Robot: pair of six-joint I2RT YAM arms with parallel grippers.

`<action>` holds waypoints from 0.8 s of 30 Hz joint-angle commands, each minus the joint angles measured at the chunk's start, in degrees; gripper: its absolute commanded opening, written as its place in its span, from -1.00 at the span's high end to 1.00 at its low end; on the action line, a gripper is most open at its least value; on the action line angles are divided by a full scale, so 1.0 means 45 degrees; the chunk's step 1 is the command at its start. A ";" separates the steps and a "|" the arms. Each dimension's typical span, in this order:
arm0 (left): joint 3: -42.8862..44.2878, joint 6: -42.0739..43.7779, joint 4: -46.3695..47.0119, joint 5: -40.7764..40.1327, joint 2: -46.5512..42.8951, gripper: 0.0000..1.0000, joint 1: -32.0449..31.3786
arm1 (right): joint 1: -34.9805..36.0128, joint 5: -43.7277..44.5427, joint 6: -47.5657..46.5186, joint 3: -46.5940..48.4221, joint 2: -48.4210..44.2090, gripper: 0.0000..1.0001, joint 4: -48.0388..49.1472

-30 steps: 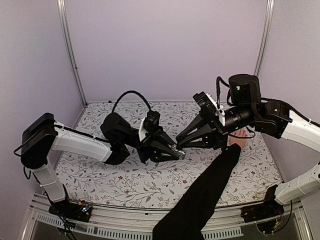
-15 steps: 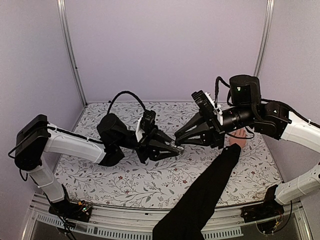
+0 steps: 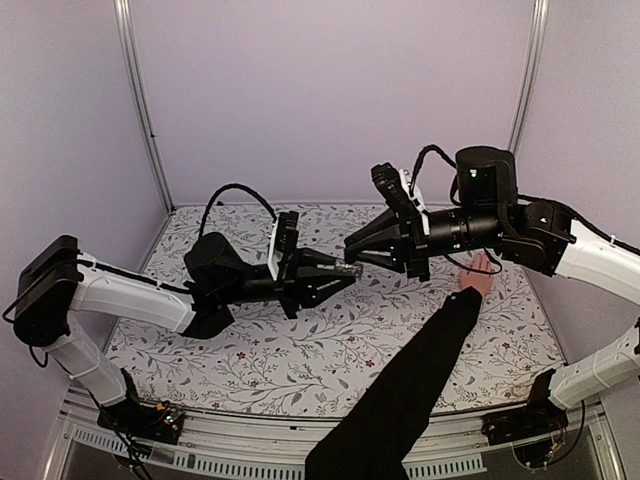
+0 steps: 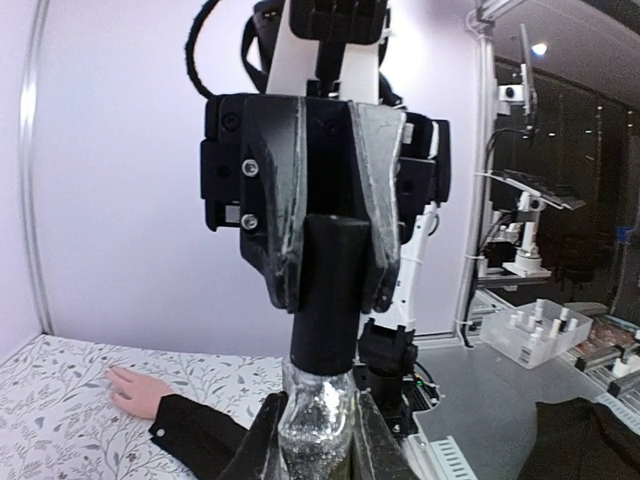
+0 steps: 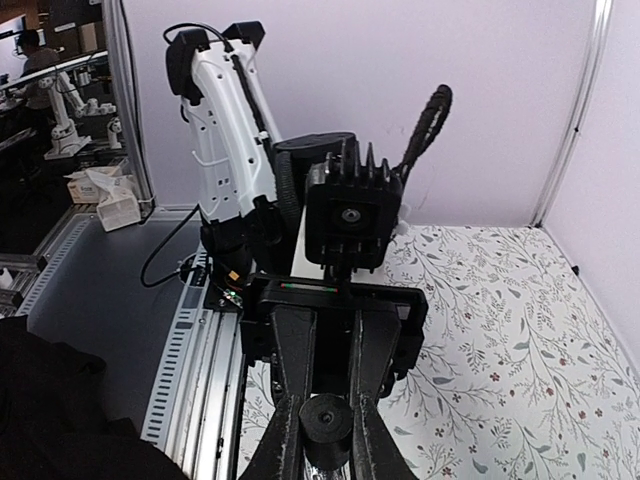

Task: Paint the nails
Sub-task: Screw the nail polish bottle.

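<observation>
While the left gripper [image 4: 316, 445] is clamping the small bottle [image 4: 316, 408] and the right gripper [image 5: 325, 440] is pinching its black cap [image 4: 330, 300] aloft, the nails [image 3: 487, 262] are resting with the bare hand [image 3: 478, 278] flat on the floral table [image 3: 300, 350] beneath the right arm [image 3: 560, 240].

The nails [image 4: 112, 377] — too tiny to resolve — tip a bare hand [image 4: 135, 388] lying flat.

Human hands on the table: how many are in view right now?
1. The bare light-skinned human hand with a long black sleeve rests on the right side of the floral-patterned table. No other shows, though one could lie outside the views.
</observation>
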 commanded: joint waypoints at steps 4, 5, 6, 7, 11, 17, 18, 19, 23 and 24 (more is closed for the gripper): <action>-0.0047 0.0727 0.0410 -0.5037 -0.0674 1.00 0.0198 | 0.0230 0.1447 0.1106 -0.0126 0.1356 0.89 -0.1265; -0.0130 0.0839 0.0530 -0.5323 -0.0676 1.00 0.0190 | 0.0193 0.1670 0.1337 -0.0152 0.1401 0.89 -0.1125; -0.0194 0.0980 0.0664 -0.5642 -0.0667 1.00 0.0137 | 0.0132 0.1932 0.1490 -0.0201 0.1440 0.89 -0.0954; -0.0226 0.1078 0.0742 -0.6026 -0.0651 1.00 0.0082 | 0.0095 0.2224 0.1727 -0.0247 0.1451 0.89 -0.0708; -0.0258 0.1808 0.1077 -0.7488 -0.0534 1.00 -0.0289 | -0.0005 0.3101 0.2739 -0.0512 0.1526 0.89 0.0380; -0.0065 0.2441 0.1072 -0.9560 -0.0358 1.00 -0.0632 | -0.0010 0.4040 0.3896 -0.0743 0.1827 0.87 0.1182; -0.0069 0.2445 0.1059 -0.9689 -0.0359 1.00 -0.0632 | -0.0010 0.4077 0.3971 -0.0737 0.1872 0.85 0.1263; -0.0086 0.2441 0.1072 -0.9723 -0.0356 1.00 -0.0632 | -0.0010 0.4120 0.4046 -0.0736 0.1896 0.79 0.1305; -0.0225 0.2370 0.0961 -0.9111 -0.0398 1.00 -0.0581 | -0.0010 0.4000 0.4016 -0.0694 0.1770 0.44 0.1378; -0.0259 0.2307 0.0897 -0.8794 -0.0422 1.00 -0.0523 | -0.0010 0.3945 0.3954 -0.0709 0.1640 0.37 0.1405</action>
